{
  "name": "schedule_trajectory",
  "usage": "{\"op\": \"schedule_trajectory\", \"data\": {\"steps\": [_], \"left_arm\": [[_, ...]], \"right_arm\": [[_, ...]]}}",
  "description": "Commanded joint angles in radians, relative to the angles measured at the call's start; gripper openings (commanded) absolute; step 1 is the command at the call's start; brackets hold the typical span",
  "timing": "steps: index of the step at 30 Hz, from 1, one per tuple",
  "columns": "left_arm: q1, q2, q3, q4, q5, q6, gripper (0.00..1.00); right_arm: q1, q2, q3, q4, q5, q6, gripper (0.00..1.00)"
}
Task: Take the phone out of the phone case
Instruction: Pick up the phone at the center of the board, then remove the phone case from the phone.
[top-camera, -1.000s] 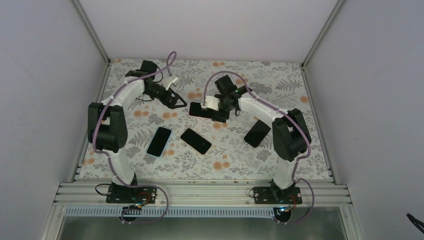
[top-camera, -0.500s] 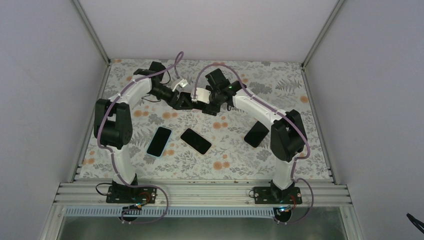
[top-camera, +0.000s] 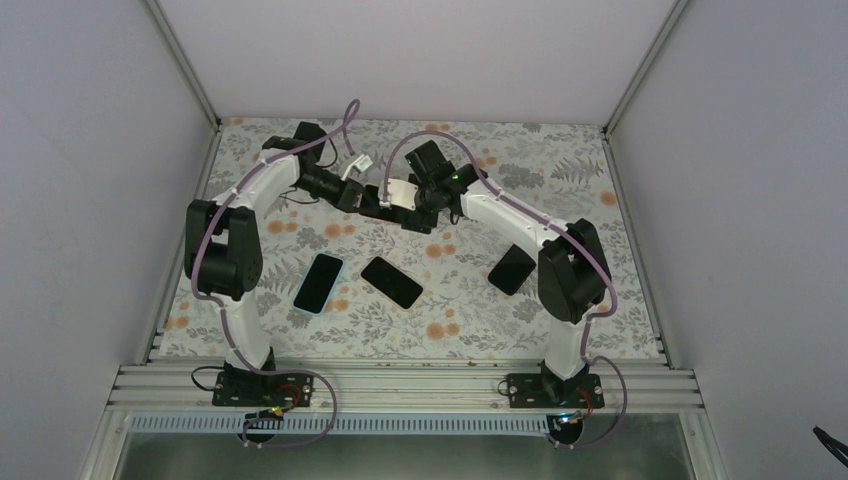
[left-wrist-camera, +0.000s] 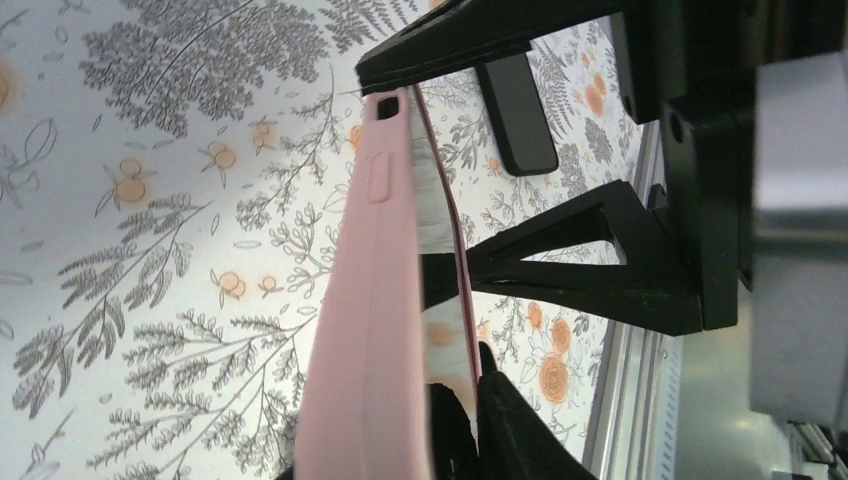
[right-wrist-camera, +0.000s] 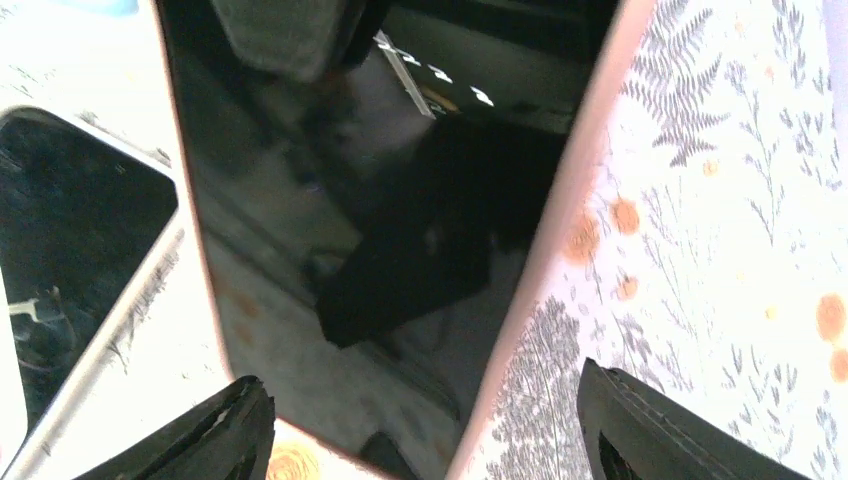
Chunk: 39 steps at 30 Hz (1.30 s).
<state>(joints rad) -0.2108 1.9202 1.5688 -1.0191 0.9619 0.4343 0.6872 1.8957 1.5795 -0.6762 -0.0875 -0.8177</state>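
Observation:
The phone sits in a pink phone case (left-wrist-camera: 365, 300) that hangs edge-on above the flowered table. My right gripper (right-wrist-camera: 420, 378) straddles the phone's glossy black screen (right-wrist-camera: 300, 250) and holds the cased phone across its width; the case's pink rim (right-wrist-camera: 545, 240) runs along the right. One of the right fingers (left-wrist-camera: 580, 270) presses the case's side in the left wrist view. My left gripper (left-wrist-camera: 462, 365) is closing on the end of the cased phone, one finger over the screen and one behind the back. In the top view both grippers (top-camera: 385, 197) meet at the back middle.
Three other phones lie on the table: one in a light blue case (top-camera: 319, 283), a black one (top-camera: 392, 282) and another black one (top-camera: 514, 268). A pale-cased phone (right-wrist-camera: 80, 250) lies just in front of the held one. Grey walls close three sides; an aluminium rail (top-camera: 400, 385) runs along the front.
The right gripper lifted the cased phone a little higher and carried it back and left. The left gripper moved a little, then began to close on the cased phone's end.

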Motion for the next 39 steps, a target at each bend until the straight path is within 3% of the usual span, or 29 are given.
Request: {"op": "schedule_trajectory", "data": {"steps": [1, 4, 8, 17, 26, 39], "left_arm": [[-0.017, -0.043, 0.014, 0.022, 0.014, 0.099, 0.07], [-0.019, -0.062, 0.021, 0.011, -0.006, 0.124, 0.02], [-0.028, -0.134, 0.011, -0.004, -0.077, 0.191, 0.02], [-0.057, -0.327, 0.035, -0.085, -0.151, 0.34, 0.02], [-0.089, -0.34, 0.011, -0.094, -0.16, 0.34, 0.02], [-0.14, -0.377, 0.0, -0.096, -0.166, 0.332, 0.02]], "right_arm": [[0.011, -0.019, 0.009, 0.008, -0.054, 0.005, 0.64], [0.014, -0.052, -0.022, -0.039, -0.064, -0.01, 0.84], [-0.022, -0.131, -0.07, -0.092, -0.156, -0.025, 0.9], [-0.133, -0.189, -0.091, -0.17, -0.294, -0.039, 0.88], [-0.166, -0.135, 0.02, -0.239, -0.414, -0.024, 0.85], [-0.169, -0.087, 0.06, -0.218, -0.377, 0.0, 0.78]]}}
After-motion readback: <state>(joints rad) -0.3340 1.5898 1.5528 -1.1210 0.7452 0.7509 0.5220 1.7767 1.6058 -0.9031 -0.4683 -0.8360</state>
